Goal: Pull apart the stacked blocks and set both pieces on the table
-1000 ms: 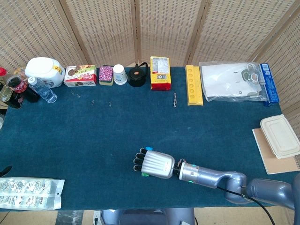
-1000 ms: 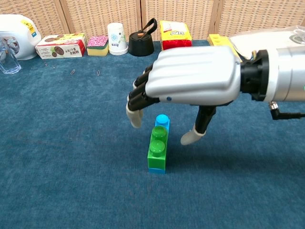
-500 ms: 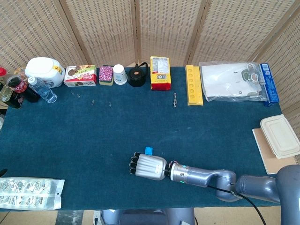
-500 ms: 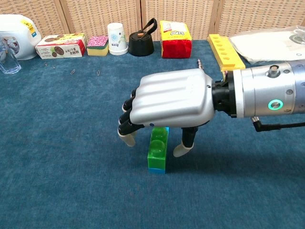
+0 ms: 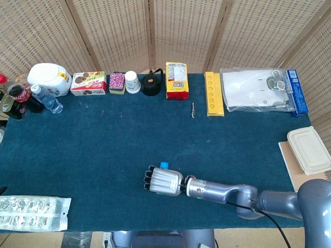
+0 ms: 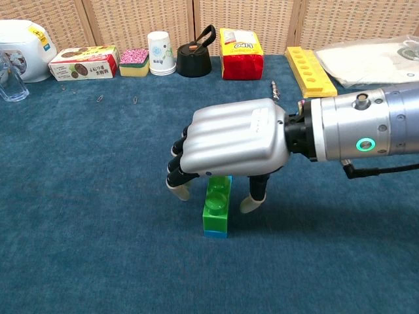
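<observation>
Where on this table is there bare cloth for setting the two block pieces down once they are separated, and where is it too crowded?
The blue cloth is bare across the middle, between the back row and the right hand over the stacked blocks. Left of the hand it is free up to the plastic packet. The back edge is crowded, from the white jar to the yellow tray.

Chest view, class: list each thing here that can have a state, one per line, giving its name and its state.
Stacked blocks: still joined, green on blue, lying on the table.
Right hand: over the blocks, fingers either side; contact unclear.
Paper cup: upright.
Black kettle: upright, handle raised.
Yellow packet: standing.
Cookie box: closed, lying flat.
Left hand: not in view.
</observation>
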